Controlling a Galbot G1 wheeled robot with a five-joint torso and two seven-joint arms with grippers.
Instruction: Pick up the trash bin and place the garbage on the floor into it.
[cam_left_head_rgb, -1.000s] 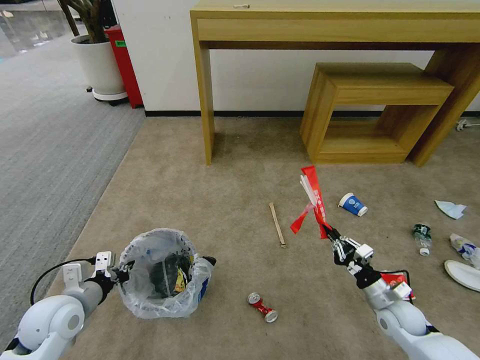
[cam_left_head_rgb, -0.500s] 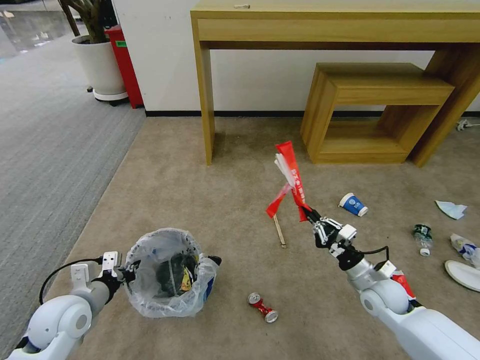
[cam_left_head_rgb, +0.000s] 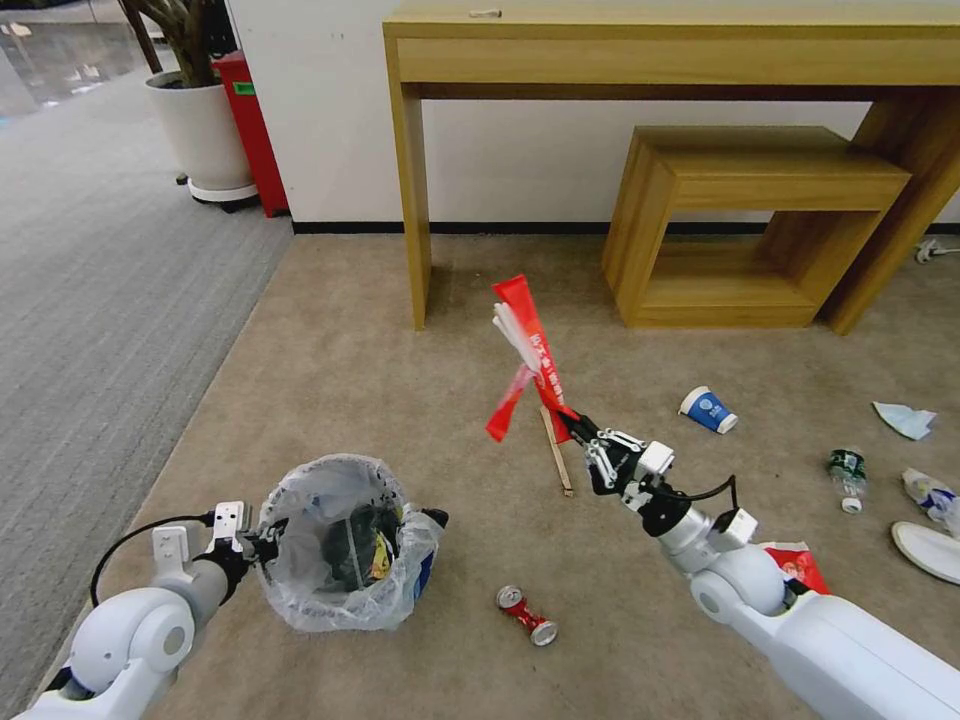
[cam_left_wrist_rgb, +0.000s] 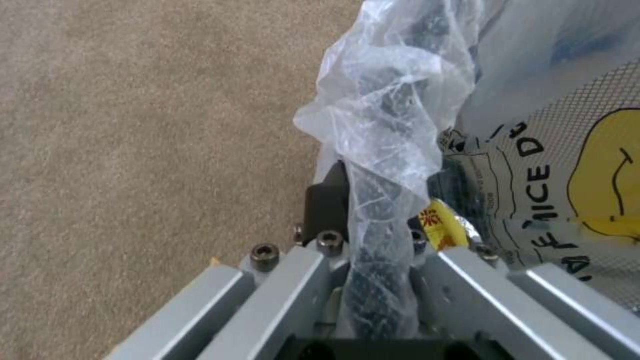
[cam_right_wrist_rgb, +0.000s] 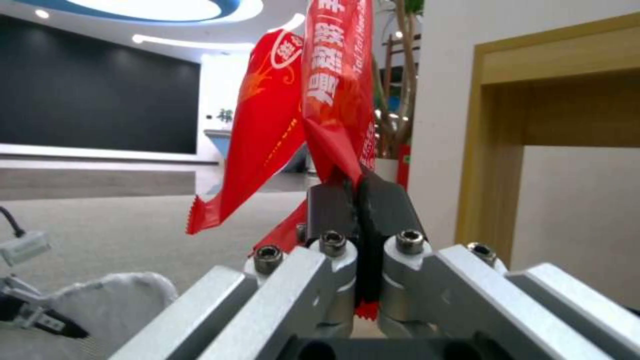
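You see a glossy red foil wrapper (cam_left_head_rgb: 528, 345), a crinkly clear plastic bin liner (cam_left_head_rgb: 330, 600), and matt beige short-pile carpet (cam_left_head_rgb: 400, 400).

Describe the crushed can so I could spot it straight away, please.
Start at the tall wooden desk by the wall, then come forward over the beige carpet to the plastic-lined trash bin. The crushed can lies on the carpet beside it. Unlike the red wrappers held up nearby, it is dented red metal with silver ends.
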